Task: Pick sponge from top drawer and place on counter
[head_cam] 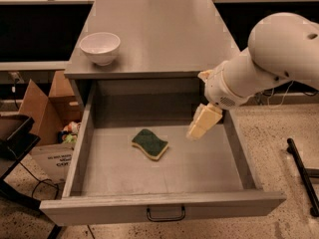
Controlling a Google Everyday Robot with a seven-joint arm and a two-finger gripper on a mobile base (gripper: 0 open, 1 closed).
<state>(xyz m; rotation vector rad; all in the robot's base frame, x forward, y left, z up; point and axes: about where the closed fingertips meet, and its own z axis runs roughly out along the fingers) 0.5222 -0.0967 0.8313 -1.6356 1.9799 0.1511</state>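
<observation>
The claw (203, 123) hangs inside the open drawer (164, 207), tilted downward, probably to reach the sponge (150, 144). The sponge lies green face up on the drawer floor, left of the claw and apart from it. Whether the claw is apart or together, I cannot tell. The counter (164, 39) lies above and behind the claw, with a bowl (100, 47) far to its upper left. No writing is readable.

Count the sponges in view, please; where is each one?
1. The sponge lies flat inside the open top drawer, left of its centre. The gripper hangs over the drawer, apart from the sponge. The counter bears a white bowl, no sponge.
</observation>
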